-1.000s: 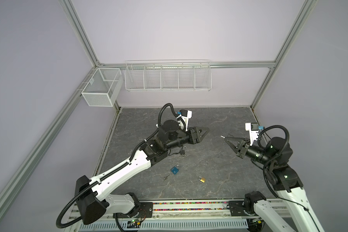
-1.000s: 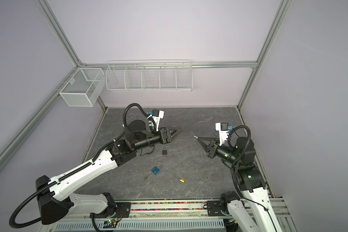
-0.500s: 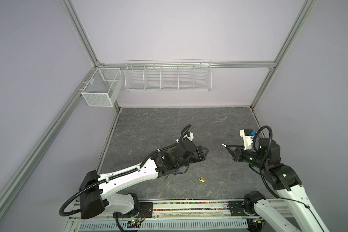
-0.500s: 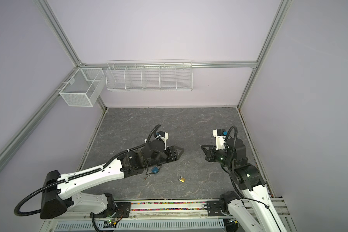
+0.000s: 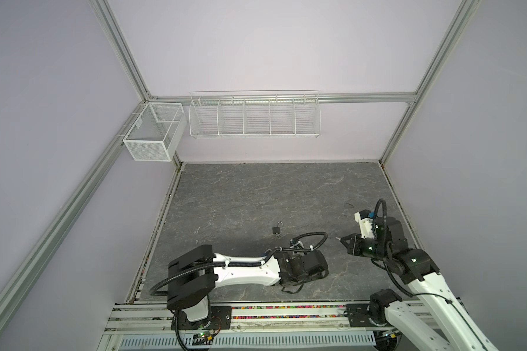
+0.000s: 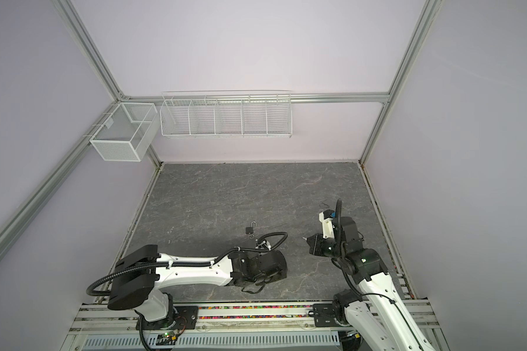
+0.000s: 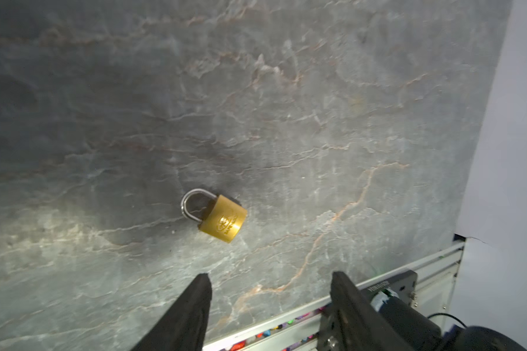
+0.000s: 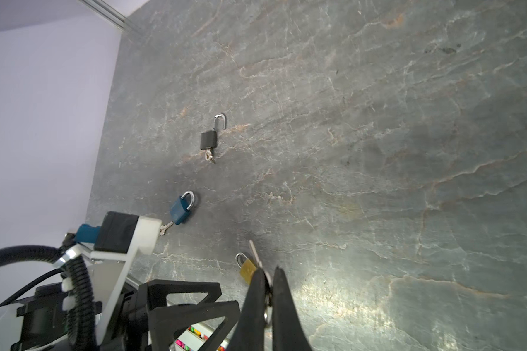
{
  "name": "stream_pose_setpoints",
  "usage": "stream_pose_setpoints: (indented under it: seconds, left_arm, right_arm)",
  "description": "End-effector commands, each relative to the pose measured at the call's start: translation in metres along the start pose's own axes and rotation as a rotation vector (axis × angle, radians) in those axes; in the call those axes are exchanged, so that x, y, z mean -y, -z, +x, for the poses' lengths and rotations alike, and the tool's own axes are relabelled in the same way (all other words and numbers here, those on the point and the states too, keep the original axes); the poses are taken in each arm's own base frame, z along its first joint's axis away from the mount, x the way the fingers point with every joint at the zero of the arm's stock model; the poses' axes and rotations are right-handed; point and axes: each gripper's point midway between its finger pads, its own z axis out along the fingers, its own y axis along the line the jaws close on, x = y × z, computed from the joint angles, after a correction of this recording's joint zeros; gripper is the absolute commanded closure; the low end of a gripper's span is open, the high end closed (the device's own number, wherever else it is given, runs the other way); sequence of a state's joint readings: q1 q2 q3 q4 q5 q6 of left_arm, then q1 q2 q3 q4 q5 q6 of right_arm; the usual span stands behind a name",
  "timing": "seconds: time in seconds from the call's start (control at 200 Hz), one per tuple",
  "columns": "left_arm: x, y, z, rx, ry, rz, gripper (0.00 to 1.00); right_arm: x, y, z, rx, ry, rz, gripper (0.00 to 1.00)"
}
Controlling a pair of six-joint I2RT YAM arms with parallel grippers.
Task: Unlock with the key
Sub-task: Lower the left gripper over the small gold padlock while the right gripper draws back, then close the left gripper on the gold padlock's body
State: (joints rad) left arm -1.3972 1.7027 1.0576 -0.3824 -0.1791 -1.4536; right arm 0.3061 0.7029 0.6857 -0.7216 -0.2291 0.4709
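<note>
A brass padlock (image 7: 222, 221) with its shackle closed lies flat on the dark stone table near the front edge. My left gripper (image 7: 271, 276) hovers over it, open, with nothing between its fingers. The left arm's wrist (image 5: 312, 264) hides the padlock in both top views. My right gripper (image 8: 269, 270) is shut on a small silver key (image 8: 254, 253), whose blade sticks out past the fingertips towards the brass padlock (image 8: 247, 270). In both top views the right gripper (image 5: 343, 240) hangs to the right of the left wrist, apart from it.
A black padlock (image 5: 277, 228) lies with its shackle open and a key in it. A blue padlock (image 8: 180, 209), shackle closed and key inserted, lies near the left arm. The front rail (image 7: 378, 282) runs close by. Wire baskets (image 5: 253, 115) hang on the back wall.
The left arm has swung down and forward to the table's front edge, over the brass padlock, and its jaws stand slightly wider. The right arm has drawn back and lower, the key still in its gripper.
</note>
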Motion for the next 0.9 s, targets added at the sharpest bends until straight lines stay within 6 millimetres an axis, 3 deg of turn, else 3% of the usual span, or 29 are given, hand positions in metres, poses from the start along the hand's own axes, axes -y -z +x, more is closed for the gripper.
stream_pose_setpoints:
  seconds: [0.0,0.39,0.895]
  left_arm:
    - [0.0,-0.005,0.005,0.011,0.099,-0.029,0.37]
    - [-0.021,-0.022,-0.007,0.074,0.138,-0.219,0.39]
    - [-0.025,-0.029,-0.019,0.093,0.051,-0.35,0.44]
  right_arm:
    - [0.015,-0.003,0.009,-0.021,-0.034,0.049,0.94]
    - [0.024,-0.005,0.006,-0.016,-0.131,0.046,0.94]
    - [0.03,0.001,-0.003,-0.006,-0.191,0.022,0.94]
